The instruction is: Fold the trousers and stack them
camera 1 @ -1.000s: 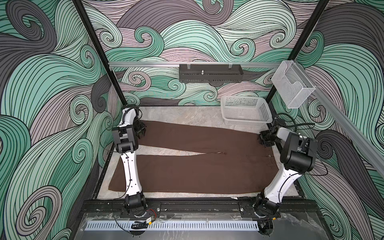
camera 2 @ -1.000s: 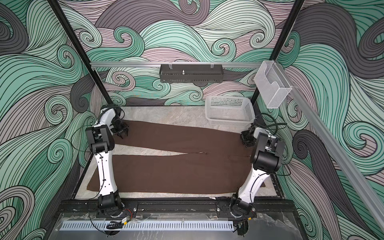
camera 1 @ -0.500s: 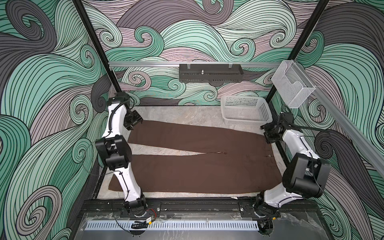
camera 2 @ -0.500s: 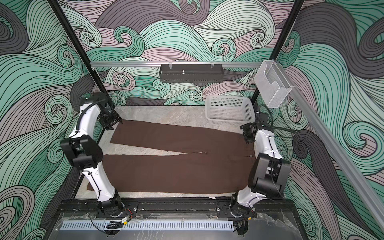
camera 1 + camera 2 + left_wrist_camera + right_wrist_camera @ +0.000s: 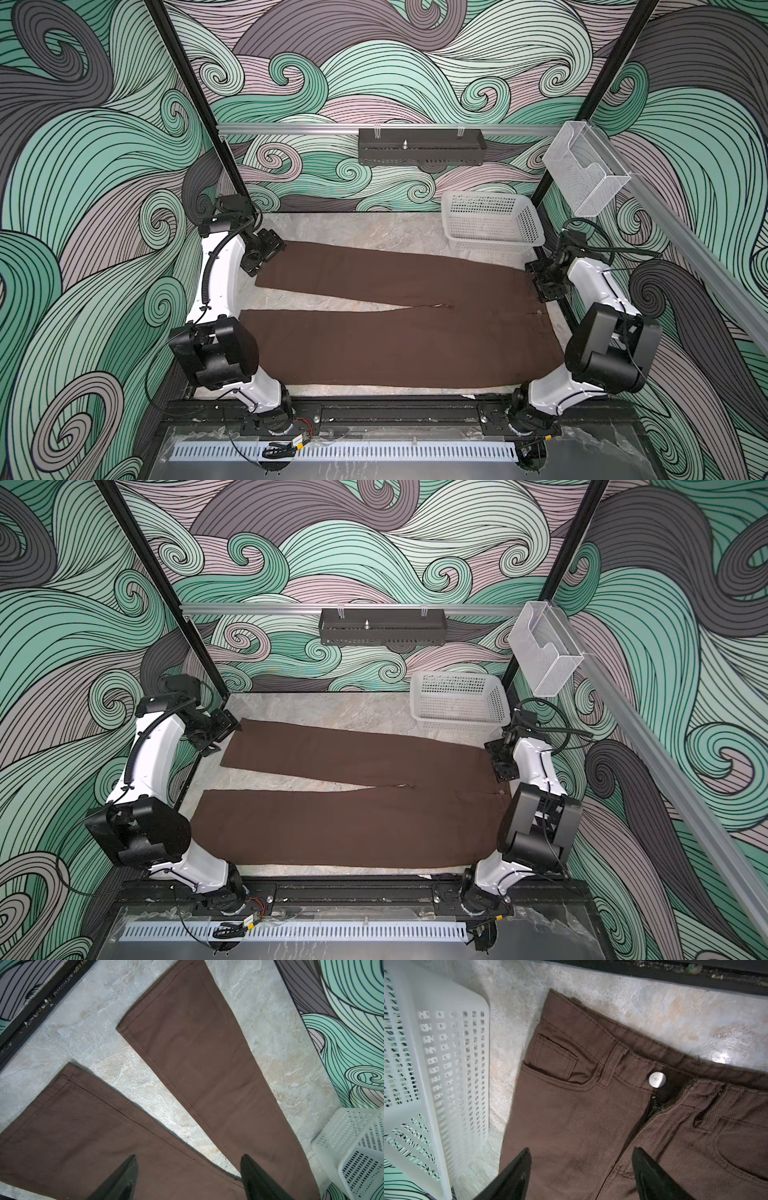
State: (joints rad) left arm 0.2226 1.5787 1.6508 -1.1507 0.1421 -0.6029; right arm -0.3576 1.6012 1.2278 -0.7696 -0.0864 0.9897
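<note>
Both top views look steeply down from high in front over the whole tabletop (image 5: 353,226). Left wrist view sits close above the hems of the trousers (image 5: 207,1064); right wrist view close above their waistband. Both include the basket (image 5: 436,1043).

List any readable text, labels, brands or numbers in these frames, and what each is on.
Metal waist button on the trousers: a few tiny engraved characters, too small and blurred to read.
White mesh basket: no text visible.
Black tray on the back rail: no text visible.
Clear wall holder: no text visible.
Nothing else in any view carries readable writing.
</note>
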